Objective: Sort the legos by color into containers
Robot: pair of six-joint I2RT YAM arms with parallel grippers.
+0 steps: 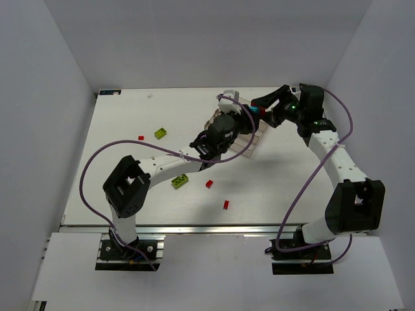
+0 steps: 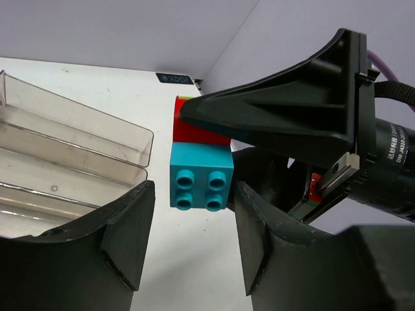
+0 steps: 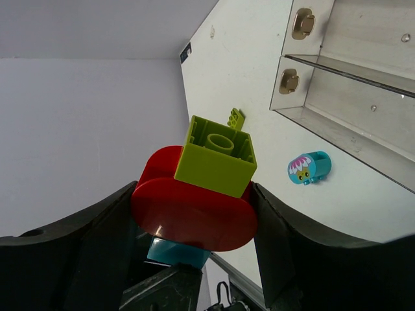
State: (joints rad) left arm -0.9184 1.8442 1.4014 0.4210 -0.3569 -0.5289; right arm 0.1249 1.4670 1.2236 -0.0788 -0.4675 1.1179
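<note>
Right wrist: right gripper [image 3: 194, 223] clamps green-red-cyan stack [image 3: 194, 210]; left gripper [image 2: 194, 227] straddles its cyan brick [image 2: 201, 184], grip unclear. Visible tray [image 2: 97, 139] slots hold nothing, loose legos [image 1: 179, 181] remain: barely started.

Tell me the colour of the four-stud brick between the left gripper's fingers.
The brick is cyan, touching a red piece. The left wrist view shows it best.
</note>
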